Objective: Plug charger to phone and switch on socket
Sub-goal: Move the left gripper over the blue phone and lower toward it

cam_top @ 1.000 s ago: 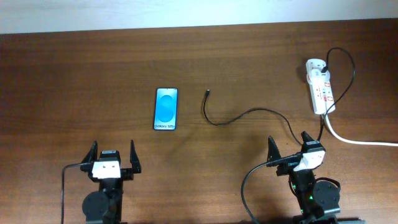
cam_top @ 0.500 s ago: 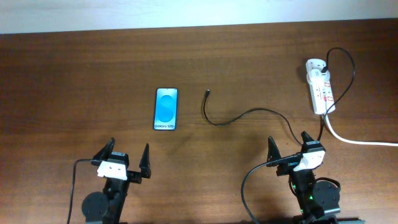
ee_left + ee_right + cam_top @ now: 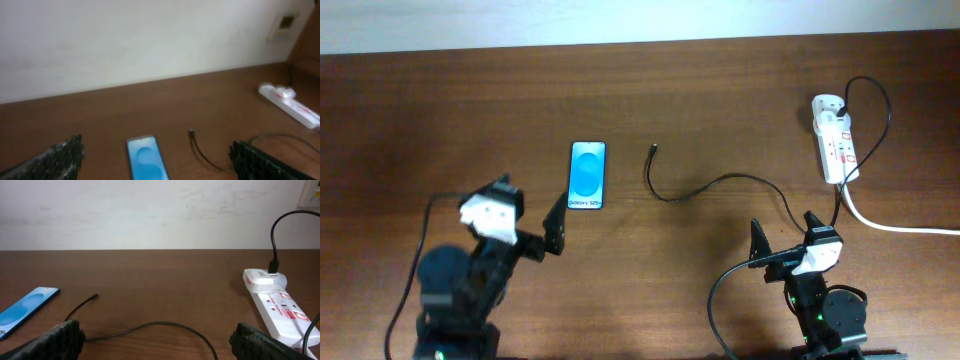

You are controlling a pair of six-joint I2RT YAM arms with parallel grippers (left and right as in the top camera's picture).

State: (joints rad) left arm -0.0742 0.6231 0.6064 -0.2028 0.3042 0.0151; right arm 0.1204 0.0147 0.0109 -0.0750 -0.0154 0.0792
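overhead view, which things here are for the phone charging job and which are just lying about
For the job: phone, charger, socket, thick white cord.
Not part of it: wooden table.

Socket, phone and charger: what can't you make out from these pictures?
- Socket switches: overhead, too small to tell whether they are on or off; right wrist, the right edge cuts the strip off.
- Phone port: overhead, too small; left wrist, blurred, and the bottom edge cuts off the phone's near end.
- Charger tip: too small in every view to tell its connector type.
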